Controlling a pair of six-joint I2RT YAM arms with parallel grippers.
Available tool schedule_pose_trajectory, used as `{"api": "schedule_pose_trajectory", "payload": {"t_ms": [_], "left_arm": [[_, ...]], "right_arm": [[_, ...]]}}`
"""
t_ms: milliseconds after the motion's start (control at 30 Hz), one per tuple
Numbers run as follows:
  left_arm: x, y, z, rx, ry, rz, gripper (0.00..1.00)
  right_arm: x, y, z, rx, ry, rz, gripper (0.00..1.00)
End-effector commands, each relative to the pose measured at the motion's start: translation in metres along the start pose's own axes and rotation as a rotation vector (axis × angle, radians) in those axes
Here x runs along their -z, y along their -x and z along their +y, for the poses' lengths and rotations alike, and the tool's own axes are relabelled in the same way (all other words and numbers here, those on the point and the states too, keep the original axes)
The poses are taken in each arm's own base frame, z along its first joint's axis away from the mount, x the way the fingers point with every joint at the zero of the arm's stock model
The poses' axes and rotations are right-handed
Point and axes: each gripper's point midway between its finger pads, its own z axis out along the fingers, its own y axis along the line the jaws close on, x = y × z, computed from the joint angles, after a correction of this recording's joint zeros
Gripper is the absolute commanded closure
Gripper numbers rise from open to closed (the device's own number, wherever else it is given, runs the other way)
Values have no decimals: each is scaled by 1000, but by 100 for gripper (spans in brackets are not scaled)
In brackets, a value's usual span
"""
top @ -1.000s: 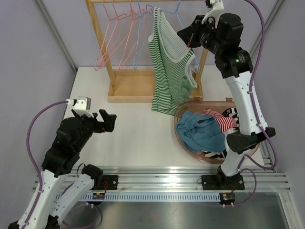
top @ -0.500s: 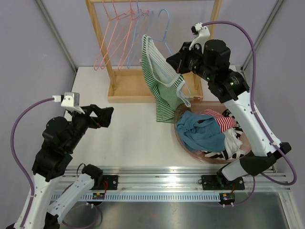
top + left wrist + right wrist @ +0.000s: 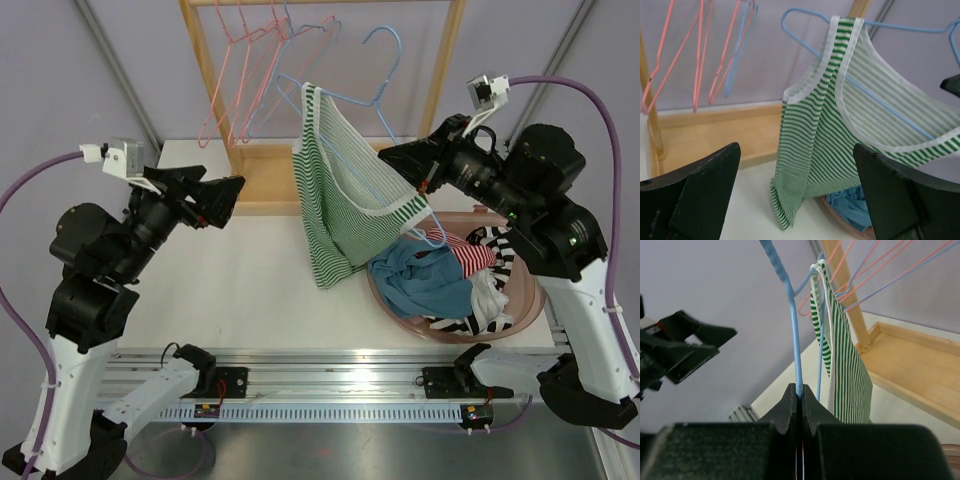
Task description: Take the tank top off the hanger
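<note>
A green-and-white striped tank top [image 3: 328,190] hangs on a blue wire hanger [image 3: 379,95], held in the air in front of the rack. Its hem hangs above the table beside the basket. My right gripper [image 3: 385,153] is shut on the hanger's wire from the right; in the right wrist view its jaws [image 3: 800,390] pinch the blue wire [image 3: 792,330] with the top [image 3: 847,360] just beyond. My left gripper [image 3: 218,198] is open and empty, raised left of the top and apart from it. In the left wrist view [image 3: 795,150] the top [image 3: 810,130] and hanger [image 3: 900,29] show between its fingers.
A wooden rack [image 3: 270,188] stands at the back with several pink and blue empty hangers [image 3: 240,70] on its rail. A brown round basket [image 3: 440,328] at the right holds a blue garment [image 3: 425,280] and striped clothes.
My right arm has drawn the hanger with the tank top off the rack rail and forward. My left arm has risen and swung up toward the top, staying open.
</note>
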Motion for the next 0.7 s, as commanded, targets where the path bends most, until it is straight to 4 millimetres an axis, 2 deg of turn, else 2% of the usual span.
{"api": "schedule_pose_trajectory", "payload": {"t_ms": [0,67,100,200,400,500,667], "left_arm": [[3,50,-42,-52,-176,-110,1],[-5,55,-46,-63,-194,-98,1],[-1,63,-52,-84,-213,-109,1],[-7,61,-51,-121,-207,-85,1],[-21,34,-43,-192,-190,-15,1],[-34,24,-36,-208,-158,11,2],[-57,10,-16,-207,-71,22,9]], "right_arm": [[18,-1,34,-22,150,18,100],[23,-3,43,-31,193,31,100],[24,-3,46,-35,209,35,100],[23,-4,53,-59,249,49,100],[6,-13,48,-87,250,87,100],[-5,-20,44,-95,256,109,100],[-11,-28,49,-109,304,139,100]]}}
